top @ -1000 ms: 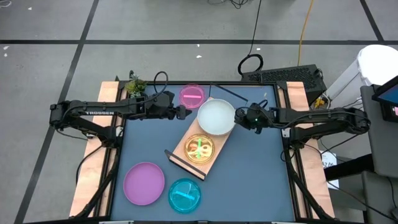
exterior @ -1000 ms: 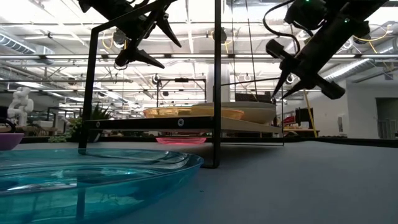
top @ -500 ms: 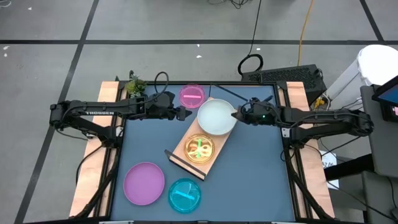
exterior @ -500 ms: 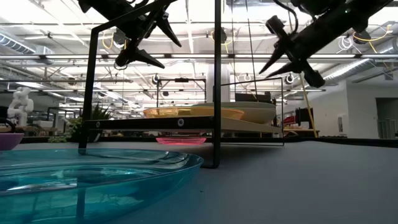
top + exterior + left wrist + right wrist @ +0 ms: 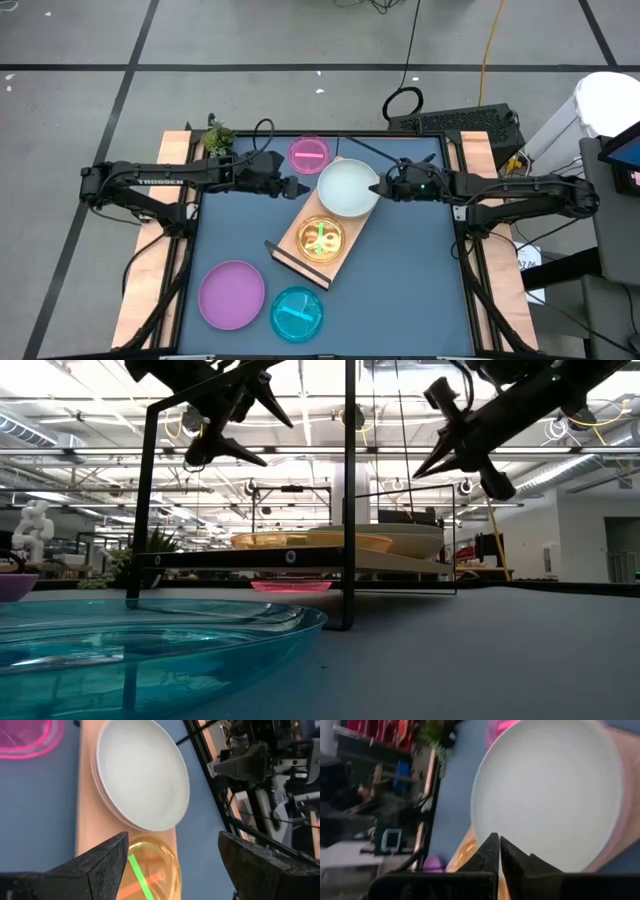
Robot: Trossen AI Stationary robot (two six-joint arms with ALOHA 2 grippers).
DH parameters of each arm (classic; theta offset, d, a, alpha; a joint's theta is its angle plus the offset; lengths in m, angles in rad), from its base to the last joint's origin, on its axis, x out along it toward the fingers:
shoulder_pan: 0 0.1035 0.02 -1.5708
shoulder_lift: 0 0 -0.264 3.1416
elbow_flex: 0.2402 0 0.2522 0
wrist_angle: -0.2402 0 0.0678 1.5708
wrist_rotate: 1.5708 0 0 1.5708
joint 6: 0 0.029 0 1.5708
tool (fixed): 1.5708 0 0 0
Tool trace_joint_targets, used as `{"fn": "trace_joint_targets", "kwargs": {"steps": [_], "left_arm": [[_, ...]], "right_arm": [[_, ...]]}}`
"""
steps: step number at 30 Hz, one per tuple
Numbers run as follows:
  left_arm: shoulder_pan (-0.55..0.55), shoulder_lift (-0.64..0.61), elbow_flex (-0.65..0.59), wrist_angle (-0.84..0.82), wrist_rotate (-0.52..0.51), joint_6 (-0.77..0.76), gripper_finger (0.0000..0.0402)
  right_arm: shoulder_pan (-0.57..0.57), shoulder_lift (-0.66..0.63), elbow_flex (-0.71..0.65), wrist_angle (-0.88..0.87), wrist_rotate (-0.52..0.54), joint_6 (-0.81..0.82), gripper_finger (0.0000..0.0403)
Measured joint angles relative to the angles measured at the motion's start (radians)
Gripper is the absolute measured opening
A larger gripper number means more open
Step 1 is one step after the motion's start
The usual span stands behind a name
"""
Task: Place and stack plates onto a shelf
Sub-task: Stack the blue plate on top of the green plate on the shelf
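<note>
Holding white plate [image 5: 347, 188] and orange plate [image 5: 321, 239], shelf [image 5: 290, 242] flanks pressed-together right end effector [image 5: 384, 187]

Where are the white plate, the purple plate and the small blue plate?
white plate [image 5: 347, 188]: high view, centre of its face, on the shelf.
purple plate [image 5: 231, 294]: high view, middle of the plate, on the table.
small blue plate [image 5: 297, 313]: high view, its centre.
</note>
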State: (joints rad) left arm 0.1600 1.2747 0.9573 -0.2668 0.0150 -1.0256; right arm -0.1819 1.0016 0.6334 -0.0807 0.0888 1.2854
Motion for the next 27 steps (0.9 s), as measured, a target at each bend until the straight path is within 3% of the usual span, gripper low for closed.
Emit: {"fn": "trace_joint_targets", "kwargs": {"steps": [5,18,27], "left_arm": [[-0.019,0.000,0.000,-0.017,0.029,0.003,0.0310],[-0.077,-0.019,-0.001,-0.113,0.144,0.073,0.0310],[-0.183,-0.168,-0.001,-0.225,0.134,0.064,0.0310]], "right_arm": [[0.025,-0.027,0.000,-0.004,-0.062,-0.008,0.0001],[0.156,-0.076,0.000,-0.002,-0.065,0.010,0.0000],[0.277,-0.095,0.000,-0.002,-0.059,0.038,0.0000]]}}
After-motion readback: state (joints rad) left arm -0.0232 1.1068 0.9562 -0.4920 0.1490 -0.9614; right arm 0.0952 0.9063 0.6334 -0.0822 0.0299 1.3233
